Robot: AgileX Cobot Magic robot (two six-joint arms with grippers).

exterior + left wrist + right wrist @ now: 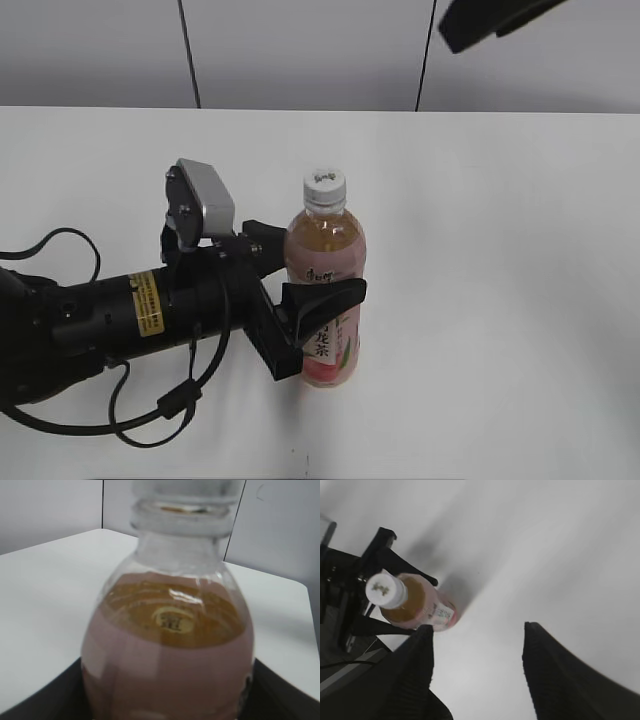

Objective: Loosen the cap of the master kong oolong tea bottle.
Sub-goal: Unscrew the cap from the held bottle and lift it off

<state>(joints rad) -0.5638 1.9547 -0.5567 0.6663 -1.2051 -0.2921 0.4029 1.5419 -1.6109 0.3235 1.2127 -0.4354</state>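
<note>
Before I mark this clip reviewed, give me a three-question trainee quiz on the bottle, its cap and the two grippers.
1. True or false: the cap is off the bottle.
2. Which gripper clamps the bottle's body: A) left gripper B) right gripper C) neither?
3. Fill in: the right gripper's jaws stand ____, holding nothing, up above the table.

Key: 1 false, the cap sits on the neck. 2 A. 3 open.

A lab or test bench is suggested by a bare white worktop (500,300), plain grey wall panels (300,50) and cabled robot arms (90,320).
</note>
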